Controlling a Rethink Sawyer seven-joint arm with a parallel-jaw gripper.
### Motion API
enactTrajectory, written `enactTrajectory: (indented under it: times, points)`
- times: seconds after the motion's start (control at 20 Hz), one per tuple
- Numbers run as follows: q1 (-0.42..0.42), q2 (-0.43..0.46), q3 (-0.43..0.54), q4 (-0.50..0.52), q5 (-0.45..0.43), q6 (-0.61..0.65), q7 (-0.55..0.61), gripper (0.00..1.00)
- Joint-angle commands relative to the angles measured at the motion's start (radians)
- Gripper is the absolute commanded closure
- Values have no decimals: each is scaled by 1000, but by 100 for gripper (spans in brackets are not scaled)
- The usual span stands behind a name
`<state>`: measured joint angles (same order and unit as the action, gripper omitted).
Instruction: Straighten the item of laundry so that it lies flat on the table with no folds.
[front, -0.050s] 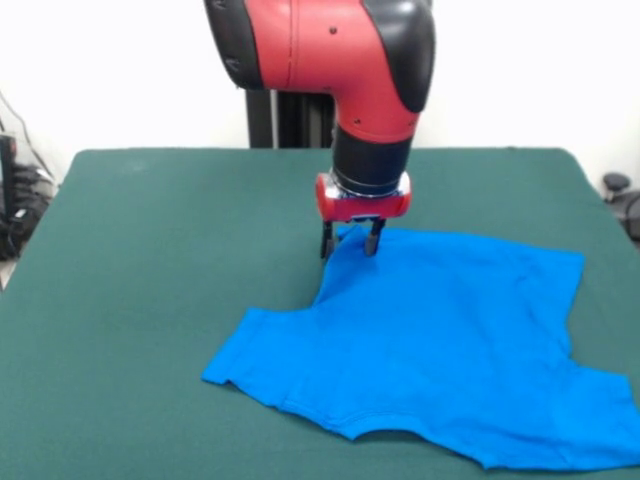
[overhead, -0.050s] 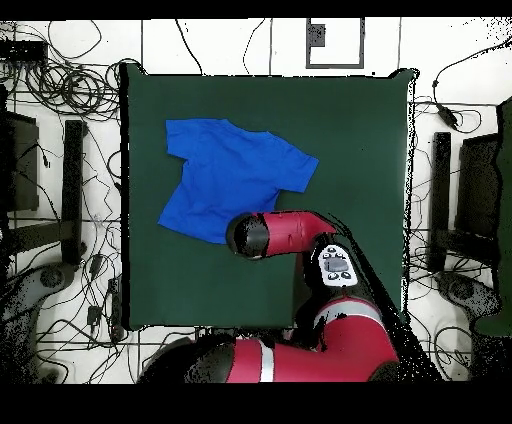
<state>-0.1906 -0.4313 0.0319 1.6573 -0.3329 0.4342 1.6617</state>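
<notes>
Blue shirt (front, -0.050s: 450, 340) corner raised, at open claw (front, -0.050s: 350, 243); right edge cropped.

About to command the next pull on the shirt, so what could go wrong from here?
1. The gripper sits at the far corner of the T-shirt, where the cloth is raised; a pull may drag the whole shirt instead of flattening it.
2. In the front view the shirt runs to the picture's right edge, so its hems there cannot be checked.
3. The arm hides the gripper in the overhead view.
</notes>
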Motion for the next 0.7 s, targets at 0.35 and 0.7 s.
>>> enactTrajectory:
  times: [0.35,0.7]
  points:
    - [-78,92,89,-109,-136,-19,-75,0]
    - [-121,89,108,-107,-181,-11,-98,0]
